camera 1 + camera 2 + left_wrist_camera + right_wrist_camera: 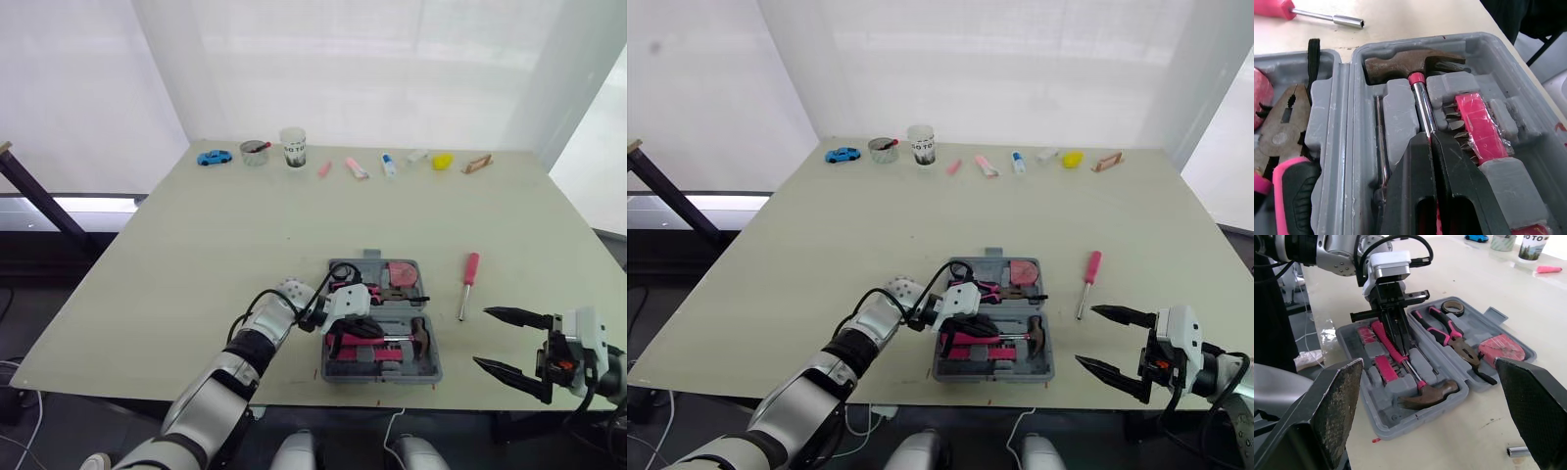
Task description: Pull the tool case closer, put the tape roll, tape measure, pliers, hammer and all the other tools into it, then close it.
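Tool case point(428, 370), grey moulded plastic with shaped recesses, lay open and flat by the near edge of the table point(225, 235). In one half sat the hammer point(1400, 66) (dark rough head, chrome shaft). Its pink grip was mostly hidden by the left gripper point(1431, 139), shut and empty over the shaft. Pliers point(1281, 127) lay in the other half, partly cut off. The right gripper point(482, 336) hung spread wide and empty, right of the case.
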Robot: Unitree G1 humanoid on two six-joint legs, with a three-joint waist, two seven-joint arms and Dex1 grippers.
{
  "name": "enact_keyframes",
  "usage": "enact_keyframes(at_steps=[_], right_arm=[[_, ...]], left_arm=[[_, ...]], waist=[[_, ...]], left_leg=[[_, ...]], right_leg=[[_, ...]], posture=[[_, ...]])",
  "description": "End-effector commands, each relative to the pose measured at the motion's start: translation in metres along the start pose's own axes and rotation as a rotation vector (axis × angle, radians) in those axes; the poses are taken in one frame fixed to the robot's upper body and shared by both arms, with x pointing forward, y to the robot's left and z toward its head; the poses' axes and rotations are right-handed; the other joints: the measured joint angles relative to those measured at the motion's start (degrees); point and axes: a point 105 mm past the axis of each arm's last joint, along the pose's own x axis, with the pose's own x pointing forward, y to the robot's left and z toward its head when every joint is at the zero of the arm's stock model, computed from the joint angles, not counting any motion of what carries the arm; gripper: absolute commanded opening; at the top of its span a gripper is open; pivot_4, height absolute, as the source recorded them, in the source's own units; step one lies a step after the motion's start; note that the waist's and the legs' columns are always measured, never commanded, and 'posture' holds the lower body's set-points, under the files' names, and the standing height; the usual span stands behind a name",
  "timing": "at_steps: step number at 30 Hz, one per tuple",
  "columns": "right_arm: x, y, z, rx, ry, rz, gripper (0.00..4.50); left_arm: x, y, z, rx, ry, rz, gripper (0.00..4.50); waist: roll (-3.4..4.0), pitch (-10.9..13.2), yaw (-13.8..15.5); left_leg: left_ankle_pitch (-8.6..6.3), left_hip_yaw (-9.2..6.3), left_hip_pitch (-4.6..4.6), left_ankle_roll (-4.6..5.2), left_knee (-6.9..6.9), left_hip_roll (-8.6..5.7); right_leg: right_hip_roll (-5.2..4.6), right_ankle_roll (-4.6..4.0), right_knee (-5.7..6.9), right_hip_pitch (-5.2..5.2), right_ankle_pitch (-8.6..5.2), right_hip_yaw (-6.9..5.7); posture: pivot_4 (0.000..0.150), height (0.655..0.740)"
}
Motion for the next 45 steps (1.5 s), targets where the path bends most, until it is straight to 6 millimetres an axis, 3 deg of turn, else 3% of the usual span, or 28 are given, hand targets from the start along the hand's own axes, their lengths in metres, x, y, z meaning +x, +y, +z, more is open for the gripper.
enact_keyframes(at_steps=[1,10,15,18,25,33,42,45], right_arm=[[-0.004,-0.003,0.01,-0.04,-0.019,-0.023,4.5],[-0.005,-0.014,0.002,-0.006,-0.001,-0.121,4.5],[-0.005,-0.037,0.005,0.004,-0.045,-0.281,4.5],[-0.004,-0.043,0.004,0.024,-0.061,-0.332,4.5],[-0.016,-0.054,-0.006,0.042,-0.049,-0.474,4.5],[-0.05,-0.049,-0.022,0.098,-0.048,-0.673,4.5],[-0.092,-0.02,-0.03,0.139,0.033,-0.792,4.5],[-0.099,-0.015,-0.031,0.146,0.051,-0.825,4.5]], left_arm=[[-0.005,0.002,-0.003,-0.005,-0.01,0.043,0.14],[-0.041,0.02,0.039,-0.01,-0.193,0.194,0.14],[-0.089,0.044,0.06,-0.077,-0.327,0.479,0.14],[-0.111,0.04,0.053,-0.131,-0.351,0.585,1.02],[-0.15,0.006,0.017,-0.243,-0.302,0.715,4.42],[-0.206,-0.052,-0.042,-0.426,-0.192,1.02,4.47],[-0.235,-0.115,-0.066,-0.549,-0.097,1.207,4.47],[-0.243,-0.124,-0.066,-0.559,-0.093,1.233,4.47]], waist=[[0.01,0.0,-0.05],[0.0,0.03,0.05],[0.01,0.04,-0.27],[0.06,0.01,-0.41],[0.08,0.03,-0.91],[0.1,0.02,-1.25],[0.1,0.01,-1.29],[0.11,-0.01,-1.32]], left_leg=[[0.0,0.0,0.0,0.0,0.0,0.0],[0.0,0.0,-0.12,0.0,-0.04,0.0],[0.0,0.02,-0.1,0.0,-0.03,0.0],[0.0,0.0,-0.05,0.0,-0.1,0.01],[0.0,0.03,-0.07,-0.01,-0.19,0.04],[-0.01,0.08,-0.01,-0.01,-0.26,0.25],[-0.02,0.16,0.08,-0.02,-0.26,0.46],[-0.03,0.18,0.08,-0.03,-0.39,0.51]], right_leg=[[0.0,0.0,0.0,0.0,0.0,0.0],[0.0,0.13,-0.02,-0.08,0.09,0.02],[-0.01,0.14,-0.01,-0.08,0.09,0.03],[0.01,0.14,0.02,-0.08,0.09,0.03],[-0.03,0.14,-0.05,-0.09,0.08,0.02],[-0.06,-0.07,-0.04,-0.17,-0.04,0.17],[-0.14,0.09,-0.05,-0.22,-0.16,0.3],[-0.19,0.05,-0.08,-0.29,-0.19,0.32]], posture=[[0.15,0.74],[0.15,0.74],[0.15,0.74],[0.15,0.74],[0.15,0.74],[0.15,0.74],[0.15,0.74],[0.15,0.74]])
